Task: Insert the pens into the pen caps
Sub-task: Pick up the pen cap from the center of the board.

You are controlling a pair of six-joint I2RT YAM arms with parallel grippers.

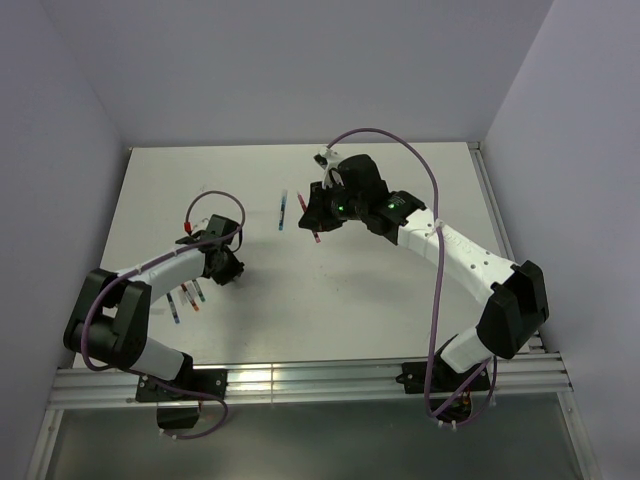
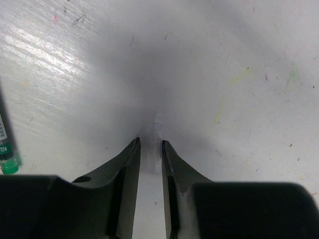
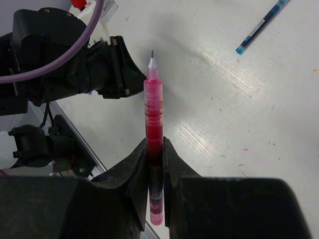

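White table (image 1: 400, 300) w/ plain grey-lilac walls round it, scuffed and ink-flecked up close. R arm reaches in over the middle, and the right gripper (image 3: 154, 149) is clamped on the red pen (image 3: 153, 114), the fingers pinching the lower barrel so most of the body and the fine dark tip stick out past them. In the right wrist view its long axis runs straight on from the gripper, tip leading and aimed roughly at the left gripper (image 2: 149, 144), which sits apart from it over on the L side. From above, the pen pokes out of the gripper mainly towards the far edge, a bit slanted, and seems to be off the surface, tho I can't be sure. I'd guess it's light, stiff, smooth plastic, prob. slippery enough to swivel in a two-point pinch. The mid-to-rear barrel is the place to hold it, leaving the tip end free for a cap and keeping the nib clear of knocks. L fingers are drawn close w/ only a narrow slot between them. A faint clear shape (image 2: 157, 125) shows at their tips, but whether they're pinching anything I can't tell. No pen caps I can pick out for certain. A blue pen (image 1: 283, 212) lies on the table just L of the right gripper, lengthways far-to-near. A few more pens (image 1: 187, 298) lie side by side next to the L arm's forearm, incl. a green pen (image 2: 7, 144) at the edge of the left wrist view.
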